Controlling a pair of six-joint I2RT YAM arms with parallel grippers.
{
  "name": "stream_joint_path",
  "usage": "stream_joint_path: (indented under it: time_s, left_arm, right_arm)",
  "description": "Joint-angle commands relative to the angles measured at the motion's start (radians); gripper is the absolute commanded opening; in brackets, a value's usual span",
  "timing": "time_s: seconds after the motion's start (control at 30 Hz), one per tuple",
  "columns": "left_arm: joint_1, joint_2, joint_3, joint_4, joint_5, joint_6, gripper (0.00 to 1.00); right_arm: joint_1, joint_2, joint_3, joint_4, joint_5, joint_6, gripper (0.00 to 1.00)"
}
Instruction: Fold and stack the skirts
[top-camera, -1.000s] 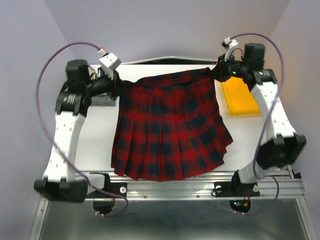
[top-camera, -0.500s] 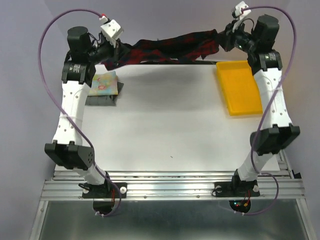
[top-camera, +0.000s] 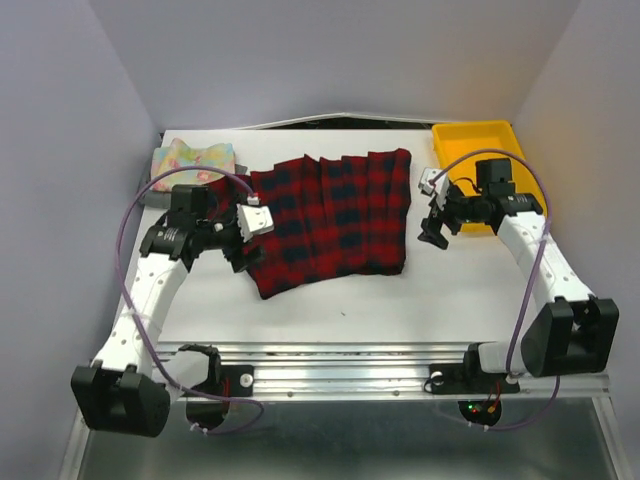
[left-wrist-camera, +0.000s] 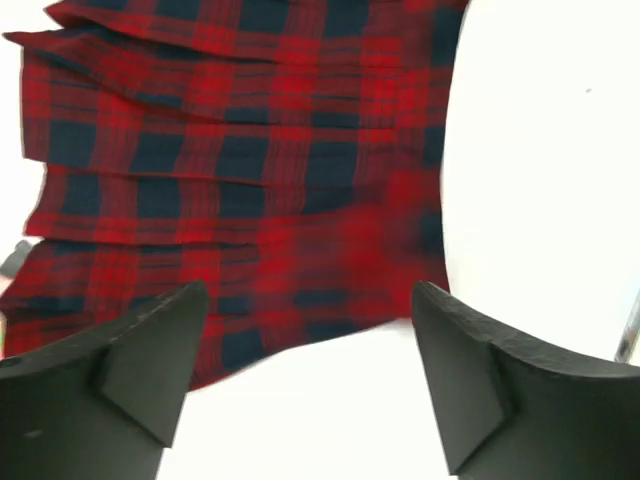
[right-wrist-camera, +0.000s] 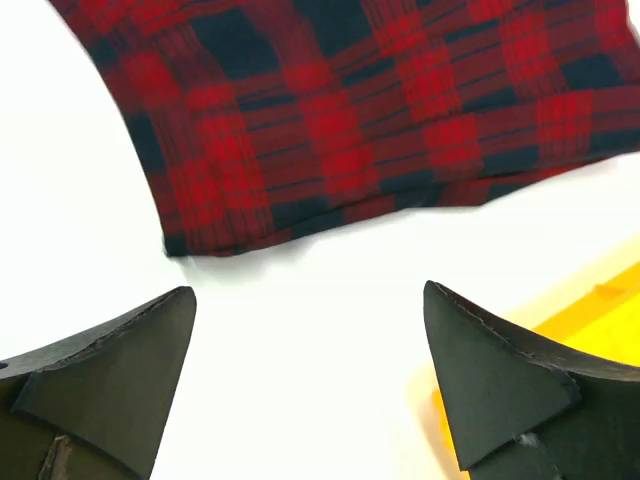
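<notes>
No readable text, labels, brands, numbers or signs in any view.
</notes>
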Motion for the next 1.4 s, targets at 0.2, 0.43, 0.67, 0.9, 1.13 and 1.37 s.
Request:
stream_joint_path:
  time_s: [0.2, 0.43, 0.67, 0.9, 1.13, 1.37]
  left_arm:
    - [-0.01, -0.077, 0.065, -0.093, -0.07, -0.006, 0.95]
    - [-0.103, 0.276, 0.168, 0.074, -0.294, -0.419, 0.68]
    - [-0.194, 0.48, 0.145, 0.148, -0.414, -0.498, 0.65]
    - [-0.278, 0.572, 0.02, 0.053, -0.488, -0.345, 0.57]
    - [-0.444, 0.629, -0.027, -0.027, -0.463, -0.266, 0.52]
    - [-0.455, 0.678, 0.013, 0.005, -0.561, -0.26, 0.5]
  right_arm:
    - [-0.005, 0.1, 0.236, -0.062, 0.023, 0.314, 0.77]
    - [0.11, 0.51, 0.588, -0.156, 0.029, 0.568, 0.55]
    - [0.211, 0.691, 0.56, -0.065, 0.23, 0.642, 0.47]
    - [0.211, 0.725, 0.433, -0.105, 0.461, 0.55, 0.44]
    - [0.202, 0.815, 0.552, -0.152, 0.494, 0.536, 0.45]
    - [0.202, 0.733, 0.419, -0.331, 0.483, 0.426, 0.42]
